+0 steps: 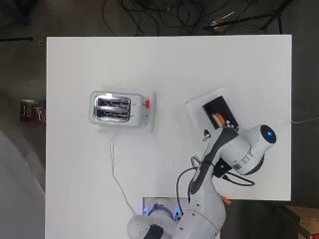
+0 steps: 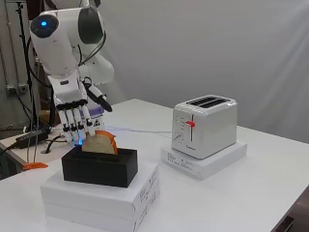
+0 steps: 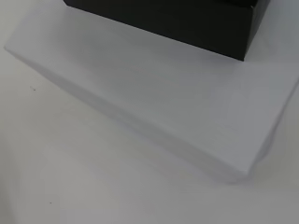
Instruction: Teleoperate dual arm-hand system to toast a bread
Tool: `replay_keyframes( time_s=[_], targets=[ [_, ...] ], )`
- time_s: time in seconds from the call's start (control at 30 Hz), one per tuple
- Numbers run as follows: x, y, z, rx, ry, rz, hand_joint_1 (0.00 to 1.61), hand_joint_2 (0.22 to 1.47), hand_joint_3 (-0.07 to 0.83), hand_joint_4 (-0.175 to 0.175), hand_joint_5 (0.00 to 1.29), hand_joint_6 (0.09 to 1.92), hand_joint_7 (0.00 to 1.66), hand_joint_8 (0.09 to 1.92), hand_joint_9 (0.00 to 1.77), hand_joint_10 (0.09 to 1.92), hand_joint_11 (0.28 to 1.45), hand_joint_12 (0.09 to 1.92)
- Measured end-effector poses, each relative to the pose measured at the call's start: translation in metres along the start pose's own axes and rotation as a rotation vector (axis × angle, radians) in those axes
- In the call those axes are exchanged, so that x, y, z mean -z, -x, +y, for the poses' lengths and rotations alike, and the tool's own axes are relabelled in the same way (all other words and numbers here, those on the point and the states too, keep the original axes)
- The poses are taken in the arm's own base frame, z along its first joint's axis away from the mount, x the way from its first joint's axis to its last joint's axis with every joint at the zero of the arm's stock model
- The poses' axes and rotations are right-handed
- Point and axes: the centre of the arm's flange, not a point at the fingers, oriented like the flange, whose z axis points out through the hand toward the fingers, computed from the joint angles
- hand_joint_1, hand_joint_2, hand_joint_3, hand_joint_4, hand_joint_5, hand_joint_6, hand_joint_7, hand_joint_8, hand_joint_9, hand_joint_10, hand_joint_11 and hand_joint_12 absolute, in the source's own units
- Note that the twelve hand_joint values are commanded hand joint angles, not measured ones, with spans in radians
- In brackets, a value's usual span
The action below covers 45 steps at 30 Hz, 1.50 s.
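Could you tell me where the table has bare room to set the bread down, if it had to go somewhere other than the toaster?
Bare table lies beyond the toaster and between it and the black box. It is crowded at the box, where the hand hangs over the bread, and where the toaster's cord runs.

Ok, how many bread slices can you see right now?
1. The bread slice stands in the black box on the white box, right under the hand. More could be hidden inside; the toaster slots look empty.

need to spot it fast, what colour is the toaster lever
Red, on the white toaster's front; the lever shows best in the side view.
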Motion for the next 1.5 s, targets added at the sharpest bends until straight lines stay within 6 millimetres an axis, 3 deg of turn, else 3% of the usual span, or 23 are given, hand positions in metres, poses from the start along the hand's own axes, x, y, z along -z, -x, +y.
replay_keyframes(
  time_s=[0.5,1.0,1.5],
  targets=[
    [-0.008,0.0,0.011,0.021,-0.005,-0.004,0.19,0.95,0.005,-0.014,0.37,0.09,0.42,0.09,0.47,0.09,0.42,0.09],
    [0.015,0.006,0.017,-0.023,-0.021,0.036,0.21,1.0,0.013,-0.022,0.39,0.09,0.43,0.09,0.49,0.09,0.45,0.09],
    [0.024,0.034,0.02,-0.038,-0.012,0.084,0.32,0.97,-0.007,-0.04,0.31,0.09,0.41,0.09,0.46,0.09,0.41,0.09]
  ],
)
